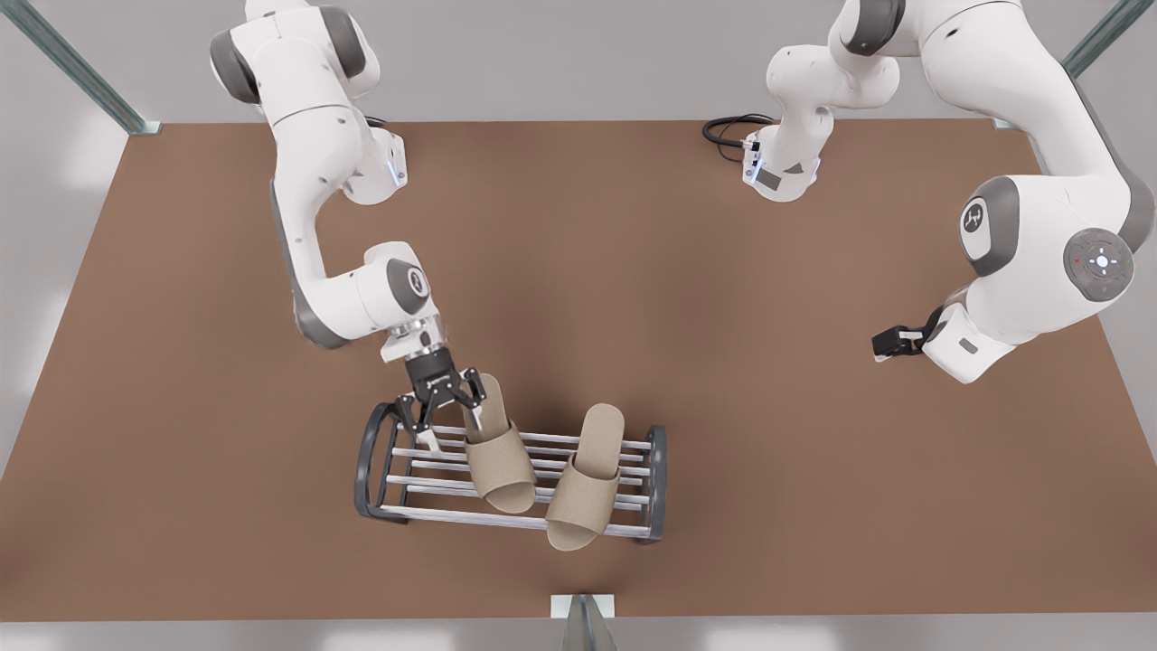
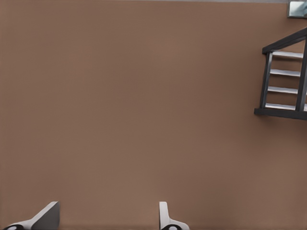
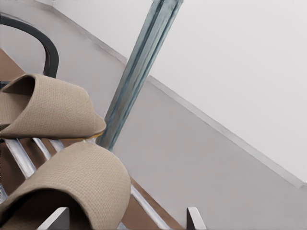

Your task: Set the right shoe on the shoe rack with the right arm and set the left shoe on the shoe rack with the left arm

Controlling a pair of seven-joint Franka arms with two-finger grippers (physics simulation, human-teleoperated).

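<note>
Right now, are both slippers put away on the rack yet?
Nearly. One slipper already lies across the shoe rack. The right gripper is open around the heel of the other slipper, also on the bars. The left gripper waits, open, over the table. Only backing away remains.

I see a brown table [image 1: 723,362] carrying the shoe rack [image 1: 511,475] near its front edge; a black cable [image 1: 728,134] lies looped on the tabletop at the far side.
</note>
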